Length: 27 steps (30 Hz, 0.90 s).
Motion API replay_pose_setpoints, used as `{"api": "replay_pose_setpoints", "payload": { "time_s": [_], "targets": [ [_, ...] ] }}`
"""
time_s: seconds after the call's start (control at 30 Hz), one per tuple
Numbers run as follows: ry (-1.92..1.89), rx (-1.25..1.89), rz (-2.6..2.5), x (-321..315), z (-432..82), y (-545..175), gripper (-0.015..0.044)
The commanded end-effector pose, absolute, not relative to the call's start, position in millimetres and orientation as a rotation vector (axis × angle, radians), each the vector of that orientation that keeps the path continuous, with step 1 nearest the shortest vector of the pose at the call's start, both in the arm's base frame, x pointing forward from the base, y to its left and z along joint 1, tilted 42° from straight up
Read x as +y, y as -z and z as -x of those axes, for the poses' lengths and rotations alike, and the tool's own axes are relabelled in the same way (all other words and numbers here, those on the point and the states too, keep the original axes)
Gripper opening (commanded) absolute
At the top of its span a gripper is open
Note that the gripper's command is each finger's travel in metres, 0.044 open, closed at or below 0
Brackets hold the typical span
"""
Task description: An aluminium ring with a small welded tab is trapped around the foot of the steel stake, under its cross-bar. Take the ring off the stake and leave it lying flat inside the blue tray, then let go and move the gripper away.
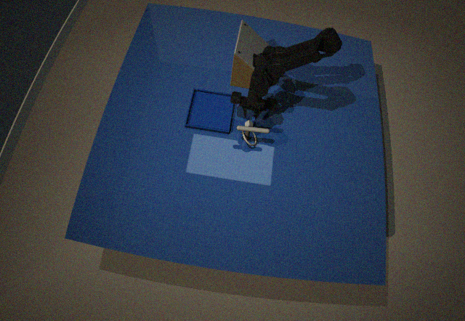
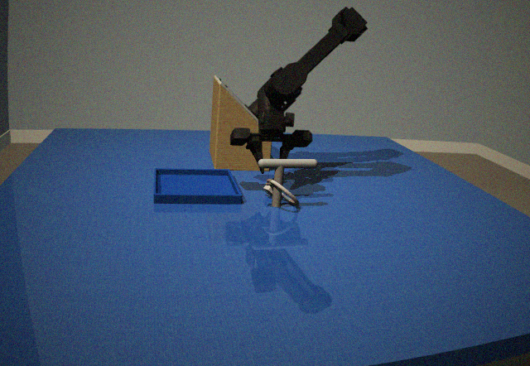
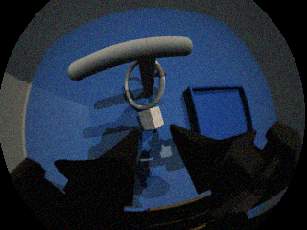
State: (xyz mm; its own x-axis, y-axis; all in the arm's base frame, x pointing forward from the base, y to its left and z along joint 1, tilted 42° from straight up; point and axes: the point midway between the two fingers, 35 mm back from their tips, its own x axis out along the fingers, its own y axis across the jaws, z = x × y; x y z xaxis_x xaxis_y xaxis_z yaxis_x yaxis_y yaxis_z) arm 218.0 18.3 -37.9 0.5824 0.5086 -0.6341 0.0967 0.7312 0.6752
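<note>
Currently, jaws (image 1: 255, 116) (image 2: 272, 164) open, nothing gripped, near the cross-bar (image 1: 253, 129) (image 2: 287, 163) (image 3: 130, 51); ring (image 1: 255, 143) (image 2: 287, 195) (image 3: 127, 91) tilted around stake, between it and tray (image 1: 208, 130) (image 2: 197, 199) (image 3: 189, 107) open counter (image 1: 232, 212) (image 2: 214, 276) (image 3: 58, 62).

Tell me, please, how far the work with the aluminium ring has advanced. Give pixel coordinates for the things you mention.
No delivery is done: the aluminium ring (image 1: 256, 141) (image 2: 289, 194) (image 3: 127, 91) leans, tilted, around the steel stake (image 2: 278, 178) (image 3: 147, 79), below its cross-bar (image 1: 253, 129) (image 2: 287, 163) (image 3: 129, 50). In hand is the approach: the open claw (image 2: 272, 165) (image 3: 153, 129) is near the welded tab (image 1: 248, 123) (image 2: 267, 188) (image 3: 152, 119). Left: grip, free the ring, lay it flat in the blue tray (image 1: 189, 109) (image 2: 196, 199) (image 3: 191, 107), release, withdraw.
</note>
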Motion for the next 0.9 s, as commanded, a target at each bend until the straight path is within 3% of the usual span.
{"api": "replay_pose_setpoints", "payload": {
  "time_s": [0.0, 0.87],
  "targets": [
    [-0.268, 0.933, -0.723, 19, -220, 39, 0.0200],
    [-0.270, 0.932, -0.726, 41, -243, 65, 0.0200]
  ]
}}
